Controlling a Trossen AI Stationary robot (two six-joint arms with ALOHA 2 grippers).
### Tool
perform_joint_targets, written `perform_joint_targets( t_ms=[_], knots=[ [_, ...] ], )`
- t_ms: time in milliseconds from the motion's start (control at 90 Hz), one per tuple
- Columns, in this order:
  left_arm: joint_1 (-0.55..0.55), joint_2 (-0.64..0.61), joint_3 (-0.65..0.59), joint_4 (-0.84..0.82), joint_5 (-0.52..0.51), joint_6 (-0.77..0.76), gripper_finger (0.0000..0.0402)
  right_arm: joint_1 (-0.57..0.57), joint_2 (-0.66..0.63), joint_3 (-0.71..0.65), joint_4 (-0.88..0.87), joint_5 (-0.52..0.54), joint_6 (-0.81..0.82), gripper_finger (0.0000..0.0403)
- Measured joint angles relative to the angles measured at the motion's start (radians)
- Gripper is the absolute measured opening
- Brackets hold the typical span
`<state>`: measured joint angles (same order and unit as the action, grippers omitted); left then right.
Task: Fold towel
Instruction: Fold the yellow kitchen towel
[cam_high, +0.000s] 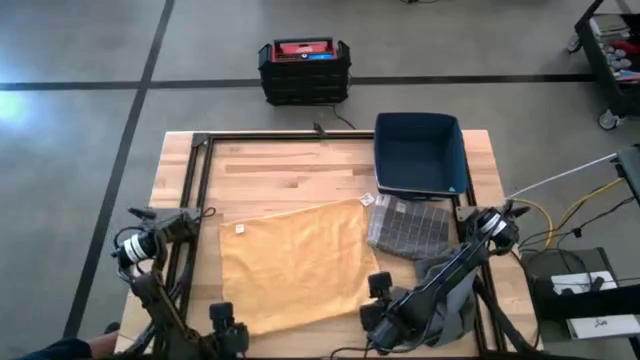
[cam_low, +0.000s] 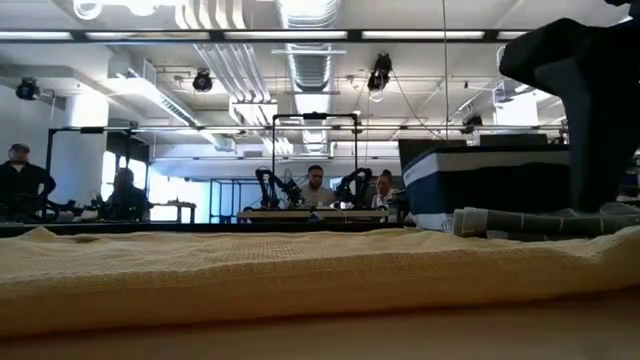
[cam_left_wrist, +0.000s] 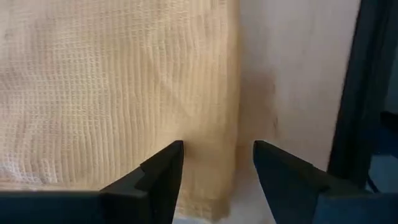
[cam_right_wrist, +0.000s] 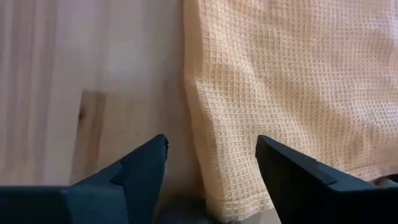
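Yellow towel (cam_high: 295, 262): spread flat on the wooden table (cam_high: 280, 165), mid-front. Left gripper (cam_left_wrist: 214, 165): fingers apart, over the towel's near-left corner. Right gripper (cam_right_wrist: 211, 163): fingers apart, over the near-right corner. Grey folded cloth (cam_high: 408, 225) just beside the towel; blue bin (cam_high: 420, 153) behind it.

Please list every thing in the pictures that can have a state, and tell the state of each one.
yellow towel: spread flat on the table, unfolded.
grey towel: folded, lying beside the yellow towel.
blue bin: upright on the table.
left gripper: open, over a towel edge.
right gripper: open, over a towel edge.
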<state>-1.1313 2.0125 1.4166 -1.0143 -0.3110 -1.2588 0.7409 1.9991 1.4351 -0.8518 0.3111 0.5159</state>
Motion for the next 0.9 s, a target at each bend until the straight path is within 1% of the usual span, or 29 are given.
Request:
perform_joint_targets(
  t_ms=[156,278,400,589,733,822,900],
  knots=[
    [0.0,-0.004,-0.06,0.104,0.004,-0.007,0.0193,-0.001,0.022,-0.006,-0.005,0.013,-0.011,0.0237],
    [-0.001,-0.01,-0.093,0.156,0.014,-0.014,0.0182,-0.001,0.03,-0.008,-0.006,0.051,-0.031,0.0227],
    [-0.002,-0.01,-0.108,0.174,0.014,-0.017,0.0157,-0.003,0.041,-0.019,-0.008,0.08,-0.05,0.0215],
    [-0.01,-0.008,-0.118,0.185,0.014,-0.015,0.0115,-0.001,0.059,-0.059,0.002,0.093,-0.052,0.0197],
    [-0.015,-0.006,-0.119,0.189,-0.012,-0.008,0.0089,-0.002,0.096,-0.062,0.009,0.118,-0.053,0.0181],
    [-0.015,-0.006,-0.119,0.191,-0.01,-0.007,0.0066,-0.002,0.102,-0.062,0.011,0.134,-0.064,0.0159],
    [-0.017,-0.005,-0.119,0.187,-0.01,-0.007,0.0037,-0.002,0.103,-0.062,0.014,0.132,-0.066,0.0124]
  ],
)
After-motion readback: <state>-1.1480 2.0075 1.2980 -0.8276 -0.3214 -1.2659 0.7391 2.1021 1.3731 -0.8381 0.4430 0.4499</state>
